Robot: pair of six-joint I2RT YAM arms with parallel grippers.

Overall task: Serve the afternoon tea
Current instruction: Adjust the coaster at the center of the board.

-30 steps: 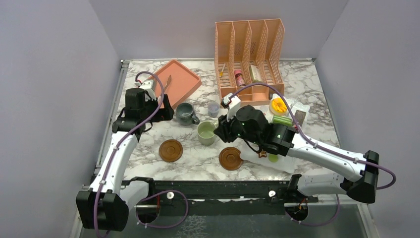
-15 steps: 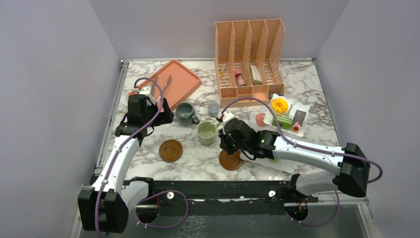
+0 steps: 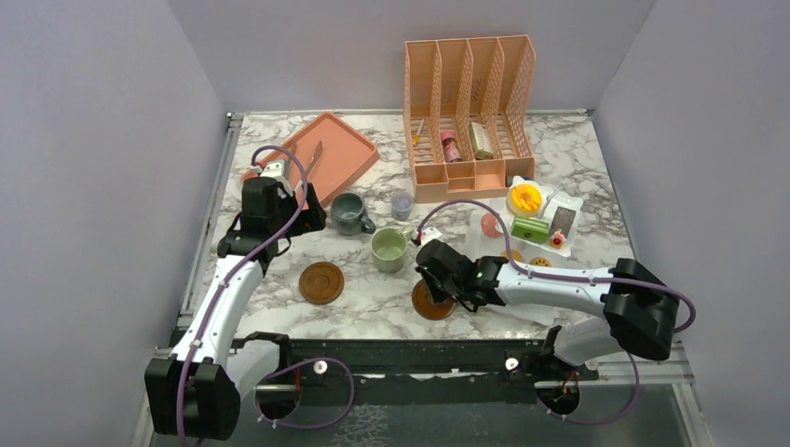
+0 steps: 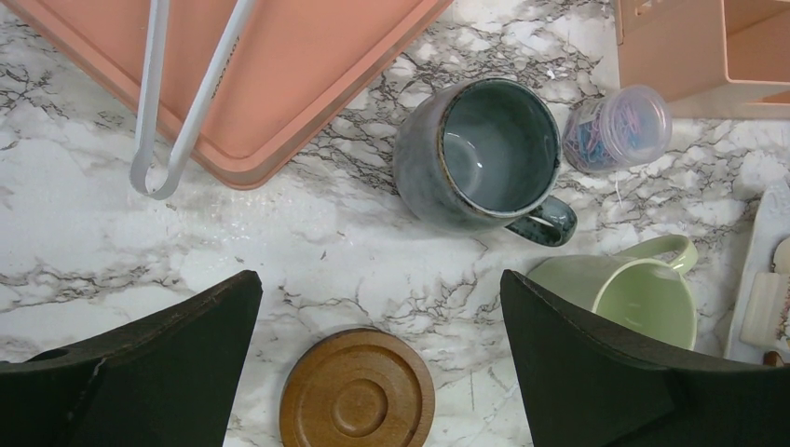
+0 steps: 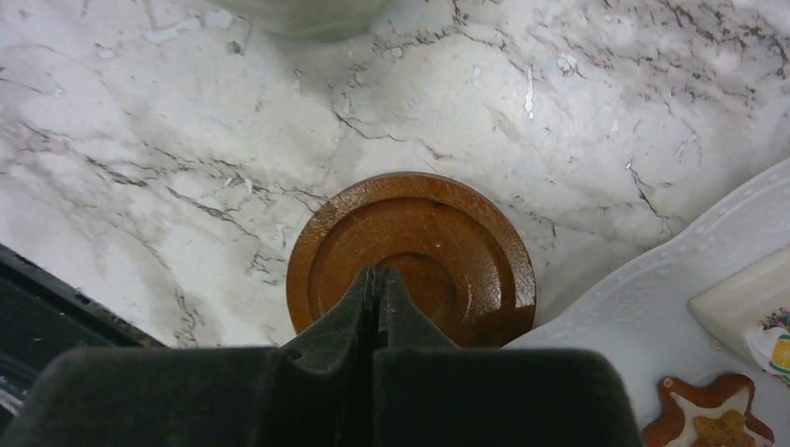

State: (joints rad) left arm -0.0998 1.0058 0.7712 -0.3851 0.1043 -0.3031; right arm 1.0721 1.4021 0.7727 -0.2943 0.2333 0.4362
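- The right gripper (image 5: 375, 275) was pressed shut on nothing, its tips over the centre of a brown coaster (image 5: 466, 233); whether they touched it could not be told.
- The left gripper (image 4: 375, 289) stood wide and empty above the marble, between the grey-blue mug (image 4: 489, 149) and the other coaster (image 4: 357, 400).
- One finger partly hid the pale green mug (image 4: 643, 298).
- The frame edge cut off a star cookie (image 5: 713, 424).

Left tool (image 4: 380, 281) slants more sideways than down, its jaws spread wide and empty. Right tool (image 5: 377, 279) points down, jaws pressed together on nothing.
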